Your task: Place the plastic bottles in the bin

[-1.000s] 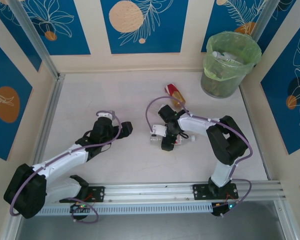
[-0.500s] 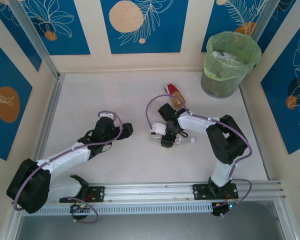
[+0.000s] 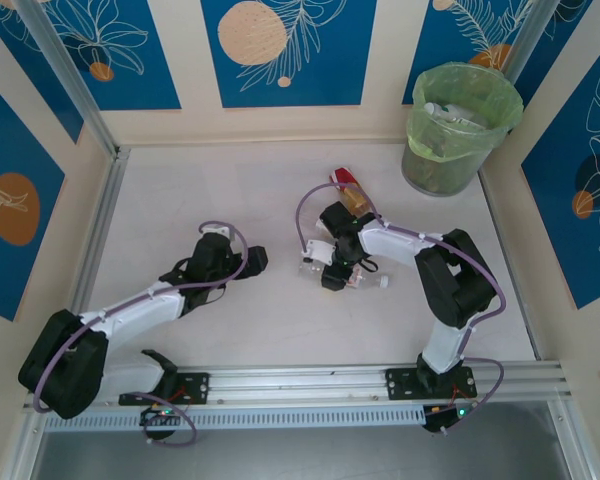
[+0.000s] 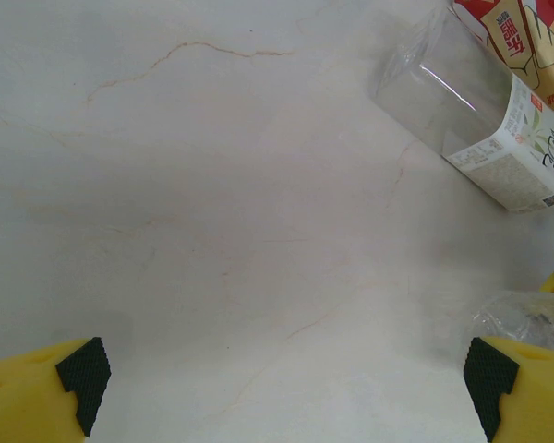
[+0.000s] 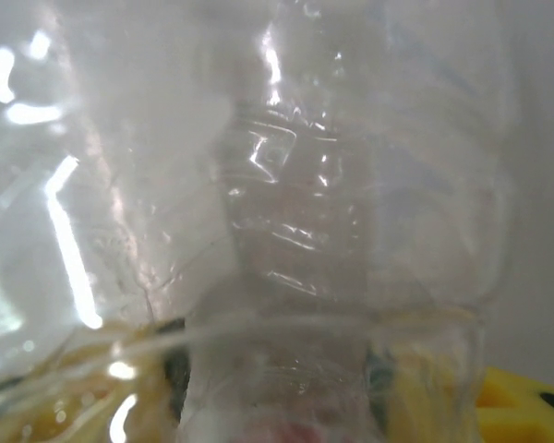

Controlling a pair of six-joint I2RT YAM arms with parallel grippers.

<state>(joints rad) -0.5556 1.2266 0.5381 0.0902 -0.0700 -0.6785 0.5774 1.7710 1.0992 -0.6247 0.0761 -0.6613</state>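
Right gripper [image 3: 340,272] clamps a small clear crinkled plastic bottle [image 5: 286,231] that lies on the pale marbled table [image 3: 200,190] near its middle. A second ago the jaws stood wider around the same bottle, and the wrist has since edged a little toward the far wall. Left gripper [image 4: 284,383] stands wide open, nothing between its black-padded yellow fingers [image 4: 74,383], low over bare tabletop to the left of the right one. Its arm has lowered slightly since the earlier frame. The red-labelled amber plastic bottle [image 3: 346,185] lies just beyond the right gripper, where it lay before. The round grey-green bin with its light green bag [image 3: 450,165] stands unchanged in the far right corner, with a clear bottle [image 3: 440,110] lying inside it.

From above, the held bottle's white cap [image 3: 385,283] pokes out toward the right. The right wrist view gives rippled plastic pressed close to the lens, with a yellow finger glimpsed beside it. The left wrist view adds a clear flat-sided bottle with a white-and-green label [image 4: 480,120] lying tilted in front of the red label; from above the two cannot be told apart.
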